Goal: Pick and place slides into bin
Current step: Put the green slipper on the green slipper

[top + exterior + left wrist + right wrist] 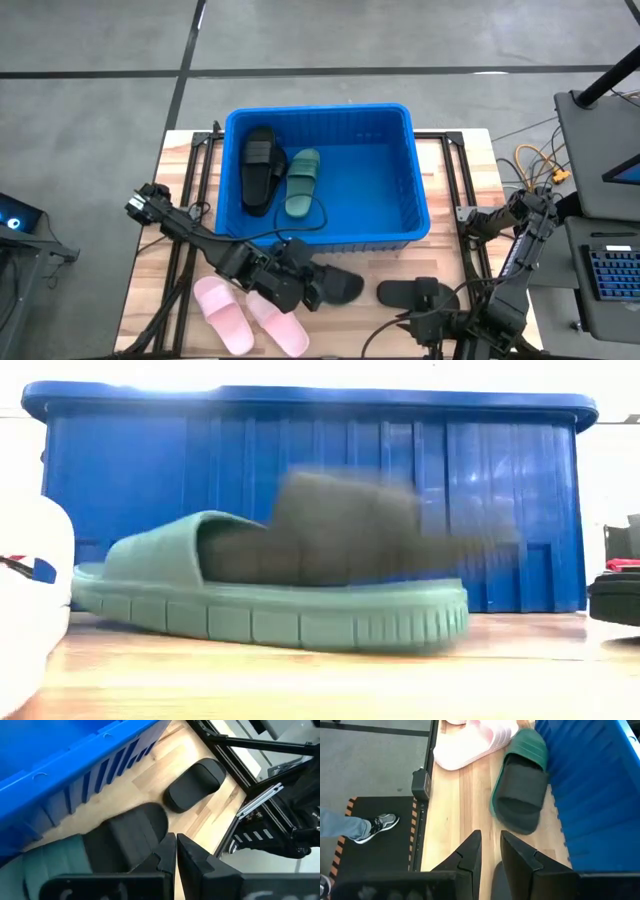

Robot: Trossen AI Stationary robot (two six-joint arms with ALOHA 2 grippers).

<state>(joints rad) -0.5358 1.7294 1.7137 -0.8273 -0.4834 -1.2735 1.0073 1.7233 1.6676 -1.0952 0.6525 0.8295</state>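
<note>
A black slide (520, 795) lies on top of a dark green slide (270, 620) on the table, just in front of the blue bin (320, 110). My left gripper (175, 842) is shut and hangs right over this pair's near end. Another black slide (195, 785) lies flat on the table farther right. My right gripper (491, 840) is above that slide's right end, its fingers a narrow gap apart with bare table showing between the tips. Inside the bin lie one black slide (258, 165) and one green slide (302, 180). My left gripper has its shut fingers (165, 852) slanting down beside the stacked black slide's edge (150, 845); nothing shows between them, and I cannot tell whether they touch it. My right gripper slants down over the other black slide, whose dark surface (496, 880) shows far back between the fingers; I cannot tell whether they touch it.
Two light pink slides (225, 315) (278, 322) lie side by side at the table's near left. Black frame rails (470, 215) run along both table sides. A person's shoe (380, 825) stands on the floor beyond the table's edge.
</note>
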